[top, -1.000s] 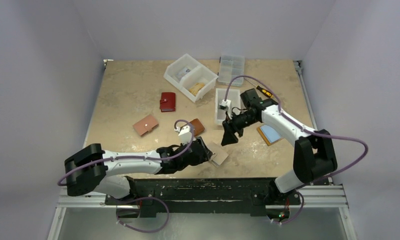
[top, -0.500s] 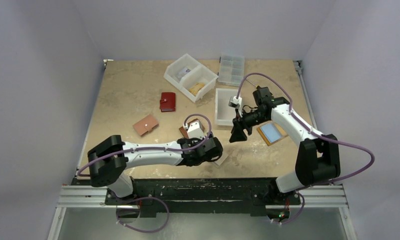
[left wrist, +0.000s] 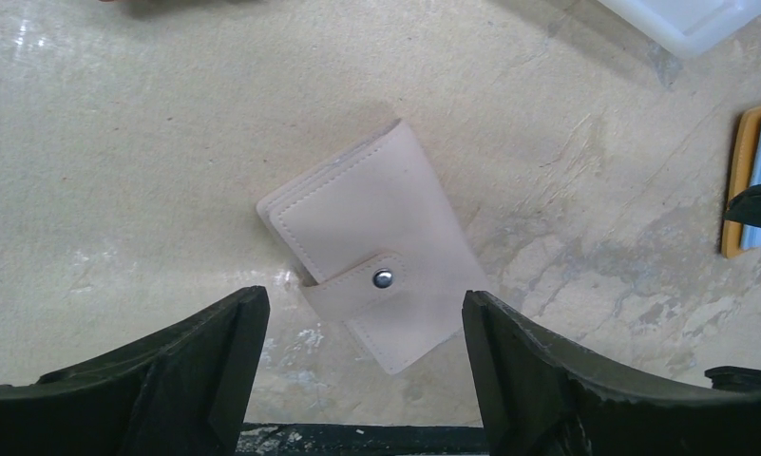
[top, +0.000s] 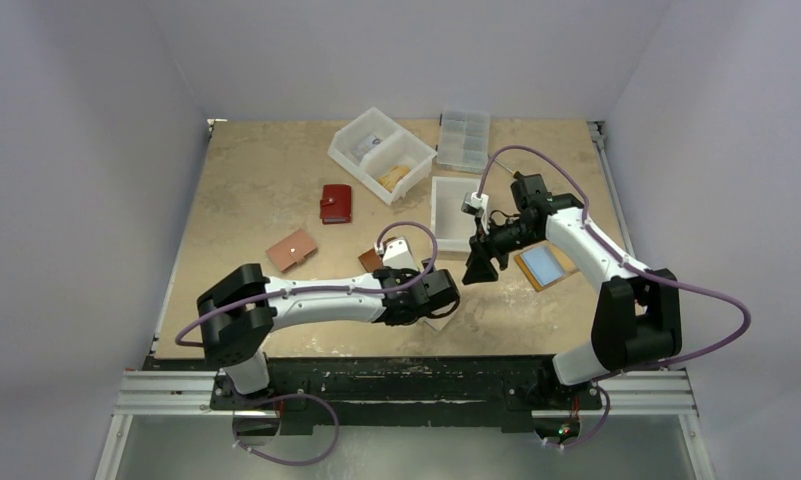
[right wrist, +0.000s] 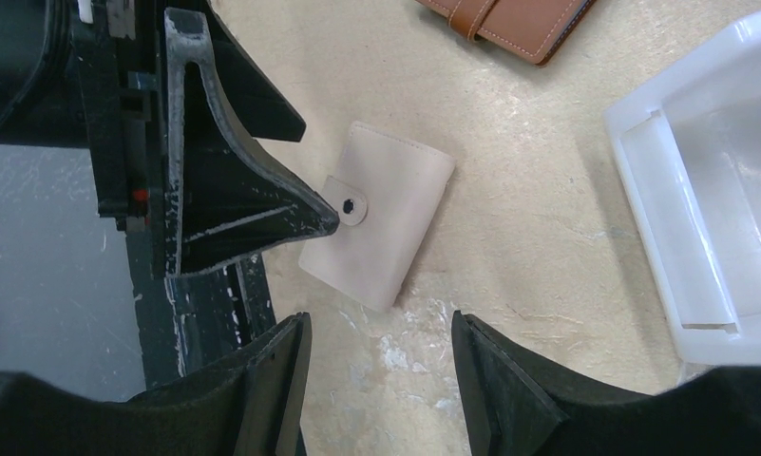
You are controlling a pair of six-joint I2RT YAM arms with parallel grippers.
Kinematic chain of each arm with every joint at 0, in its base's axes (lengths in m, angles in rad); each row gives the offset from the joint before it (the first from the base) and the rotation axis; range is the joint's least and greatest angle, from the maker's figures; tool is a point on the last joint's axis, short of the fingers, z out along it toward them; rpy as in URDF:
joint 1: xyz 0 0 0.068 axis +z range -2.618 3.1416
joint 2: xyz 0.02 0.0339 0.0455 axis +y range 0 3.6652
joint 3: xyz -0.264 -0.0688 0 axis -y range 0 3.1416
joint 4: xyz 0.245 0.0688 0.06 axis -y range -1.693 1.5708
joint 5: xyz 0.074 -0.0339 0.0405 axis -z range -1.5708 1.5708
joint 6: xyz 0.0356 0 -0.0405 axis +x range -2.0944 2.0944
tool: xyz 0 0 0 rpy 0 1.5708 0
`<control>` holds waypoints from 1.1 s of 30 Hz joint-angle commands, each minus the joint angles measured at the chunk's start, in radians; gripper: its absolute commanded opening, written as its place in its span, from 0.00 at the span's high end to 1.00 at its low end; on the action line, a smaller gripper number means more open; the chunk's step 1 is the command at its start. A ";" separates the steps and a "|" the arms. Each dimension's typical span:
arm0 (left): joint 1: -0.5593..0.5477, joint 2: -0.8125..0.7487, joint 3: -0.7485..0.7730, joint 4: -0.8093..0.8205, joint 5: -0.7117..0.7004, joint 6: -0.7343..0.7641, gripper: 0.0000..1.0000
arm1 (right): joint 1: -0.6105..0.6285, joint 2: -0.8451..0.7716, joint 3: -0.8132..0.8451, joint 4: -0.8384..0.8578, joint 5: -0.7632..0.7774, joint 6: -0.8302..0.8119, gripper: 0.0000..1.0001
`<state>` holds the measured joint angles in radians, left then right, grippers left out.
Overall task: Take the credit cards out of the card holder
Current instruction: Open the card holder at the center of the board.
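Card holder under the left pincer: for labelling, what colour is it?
Pale beige card holder, silver snap; left wrist view shows it best.

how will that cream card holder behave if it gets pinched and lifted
The cream card holder lies flat and thin, so it probably won't roll or tip. Its stitched, leather-like cover looks soft, so it may flex in a pinch. The snap strap is fastened, so it should stay folded when lifted.

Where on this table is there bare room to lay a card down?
The far left corner, bordered by the red holder and white bin, is bare. So is the near strip right of the beige holder. Crowded around the white tray.
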<state>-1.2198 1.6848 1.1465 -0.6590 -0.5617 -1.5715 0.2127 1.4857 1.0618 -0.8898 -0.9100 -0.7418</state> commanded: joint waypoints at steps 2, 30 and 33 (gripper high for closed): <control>-0.003 0.048 0.090 -0.036 0.001 -0.017 0.21 | -0.017 -0.026 0.007 -0.026 -0.027 -0.030 0.37; 0.023 0.170 0.138 -0.077 0.055 -0.028 0.40 | -0.031 -0.015 0.015 -0.051 -0.041 -0.051 0.36; 0.023 0.168 0.120 -0.074 0.064 -0.029 0.44 | -0.031 -0.014 0.015 -0.051 -0.041 -0.052 0.36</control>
<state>-1.1988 1.8702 1.2827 -0.7139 -0.5167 -1.5806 0.1883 1.4853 1.0618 -0.9287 -0.9123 -0.7727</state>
